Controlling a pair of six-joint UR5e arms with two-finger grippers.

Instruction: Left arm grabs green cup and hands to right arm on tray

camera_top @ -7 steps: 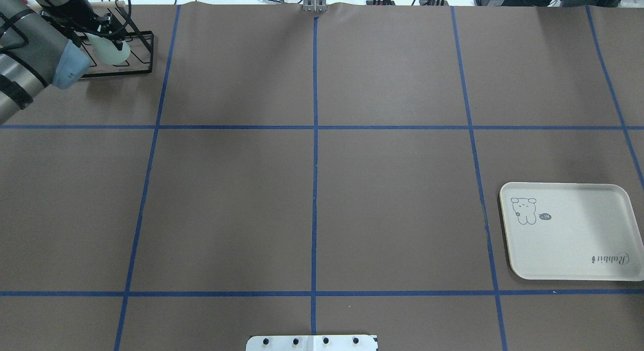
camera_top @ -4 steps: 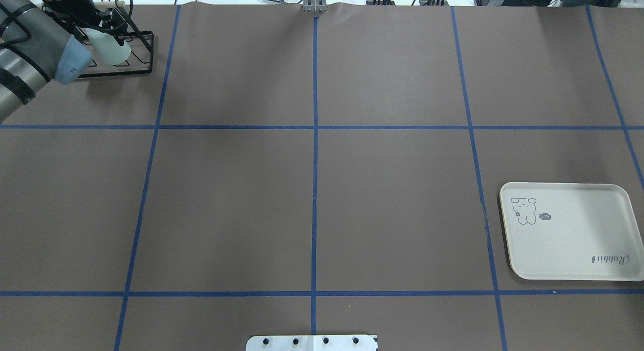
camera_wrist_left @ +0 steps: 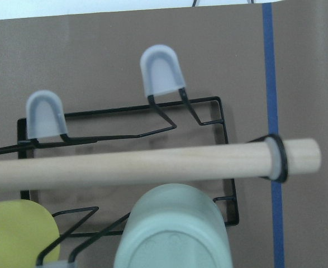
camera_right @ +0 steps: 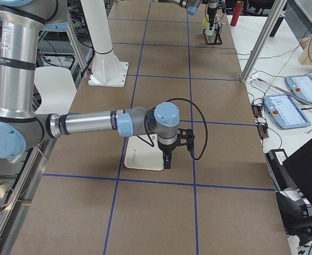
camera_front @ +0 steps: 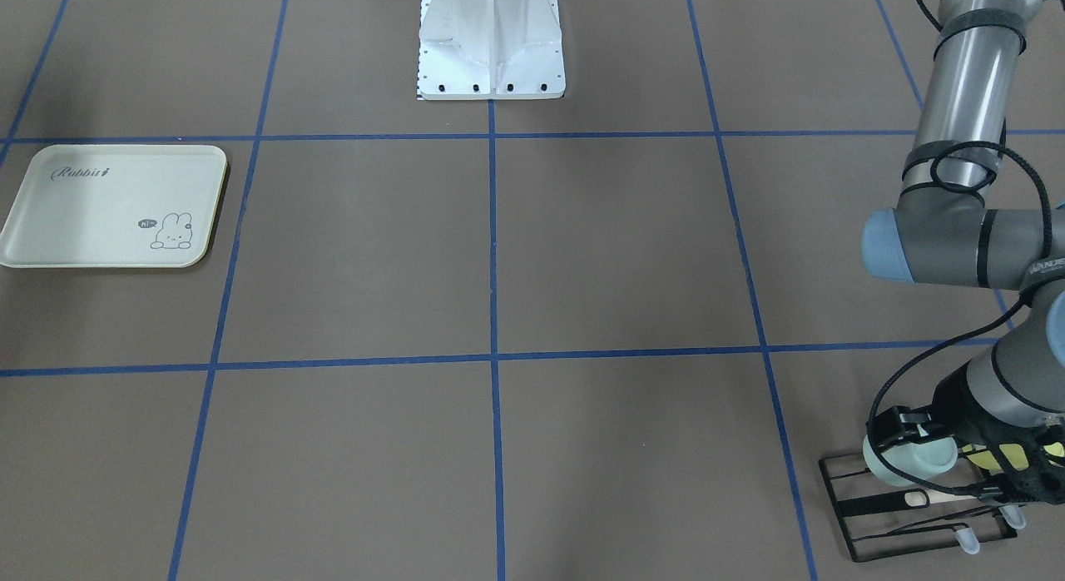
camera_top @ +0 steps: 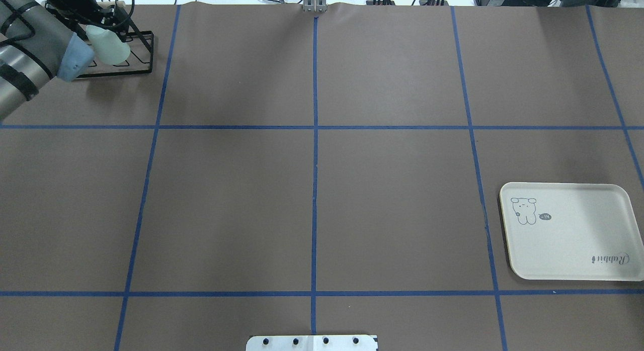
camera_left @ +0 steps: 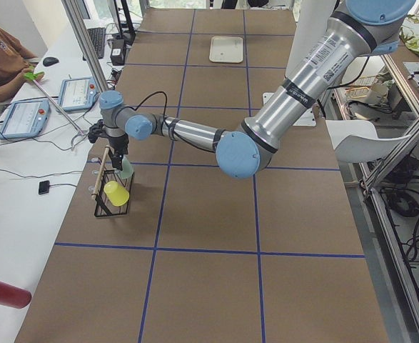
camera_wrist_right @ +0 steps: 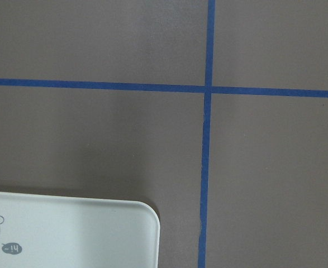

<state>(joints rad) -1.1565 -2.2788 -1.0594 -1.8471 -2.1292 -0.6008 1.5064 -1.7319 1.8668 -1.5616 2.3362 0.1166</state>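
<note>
The pale green cup (camera_top: 108, 46) lies tilted over the black wire rack (camera_top: 137, 69) at the far left corner of the table. My left gripper (camera_top: 99, 28) is open at it, near its rim; it also shows in the front view (camera_front: 903, 435) at the cup (camera_front: 911, 463). In the left wrist view the cup's base (camera_wrist_left: 172, 234) fills the bottom middle. The cream tray (camera_top: 568, 230) lies empty at the near right. My right gripper (camera_right: 167, 162) hangs over the tray's edge (camera_right: 140, 159); I cannot tell if it is open or shut.
A yellow cup (camera_front: 1008, 456) sits on the rack beside the green one. A wooden rod (camera_wrist_left: 152, 162) runs along the rack's top. The rack's prongs have pale blue caps (camera_wrist_left: 162, 70). The robot's white base plate (camera_front: 491, 57) stands at the middle of the table's near edge.
My left arm has drawn back a little toward the table's far edge, but the green cup has stayed in place. The tray has not moved.
</note>
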